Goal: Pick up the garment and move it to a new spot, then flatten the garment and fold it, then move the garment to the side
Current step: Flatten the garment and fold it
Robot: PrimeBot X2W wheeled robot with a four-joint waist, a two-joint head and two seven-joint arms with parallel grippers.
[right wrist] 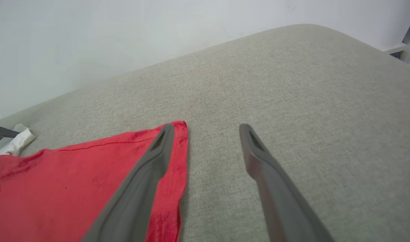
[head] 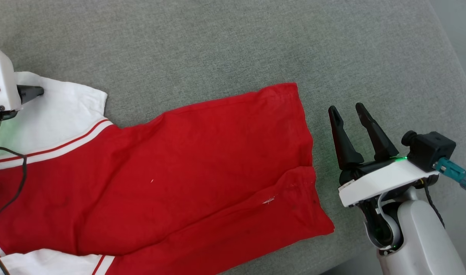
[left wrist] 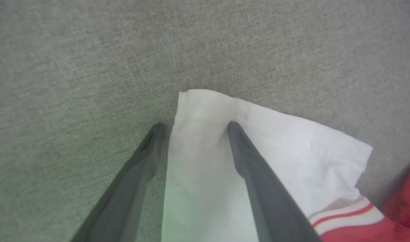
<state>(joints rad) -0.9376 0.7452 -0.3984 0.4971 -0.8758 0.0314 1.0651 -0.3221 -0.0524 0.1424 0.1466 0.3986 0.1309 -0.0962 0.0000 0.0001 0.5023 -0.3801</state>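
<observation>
Garment [head: 202,168] lies spread on the grey upholstered cushion [head: 217,46] in front of you. Its red body runs from the lower left of the head view to a straight hem on the right. One white sleeve [head: 61,114], edged with red and white stripes, sits at the upper left. A second strip of white with the same trim shows at the bottom left edge. A long crease crosses the lower right part of the red cloth, where one layer overlaps another.

Your left gripper [left wrist: 195,127] is down at the upper sleeve with its jaws wide apart and closed on nothing. In its wrist view one finger tip rests on the white cloth, which dimples around it. The other tip sits on bare cushion just beside the sleeve's edge. A thin black cable [head: 23,172] hangs over the striped trim near that arm.

Your right gripper [head: 347,110] is also spread open and empty. It is over bare cushion just beside the hem, with its fingers pointing away from you. In its wrist view one finger overlaps the hem's far corner, and a pale wall [right wrist: 90,40] rises behind the cushion.
</observation>
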